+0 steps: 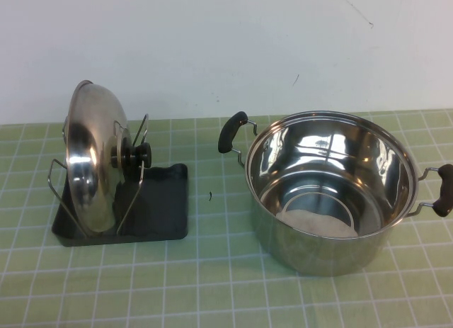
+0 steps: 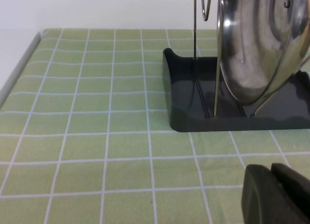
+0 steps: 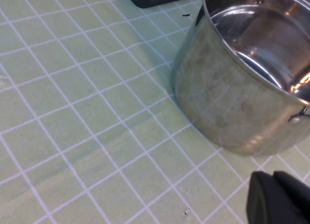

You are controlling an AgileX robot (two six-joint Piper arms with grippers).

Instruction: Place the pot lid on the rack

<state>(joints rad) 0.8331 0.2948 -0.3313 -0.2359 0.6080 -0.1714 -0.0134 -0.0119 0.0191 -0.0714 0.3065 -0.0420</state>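
Left pincer sits low over the counter, just short of the rack's near corner, and only a dark corner of it shows in its wrist view, but its fingers are shut on nothing. The right pincer is in the same case: a dark tip near the base of the steel pot, its fingers shut on nothing. Neither arm appears in the high view, so both are pulled back from the things.

Your pot lid already stands on edge in the rack, on the robot's left side of the counter, well apart from the pot on the right. Its rim is down on the black tray, the dome leans against the upright wire loops, and the black knob points toward the pot. Seen from the left wrist, the lid rises ahead of that pincer, its disc roughly upright.

Judging from this, the placing looks done. If you must touch the lid again, the left arm is clearly the nearer; approach from the knob side, since the loops guard the edges.
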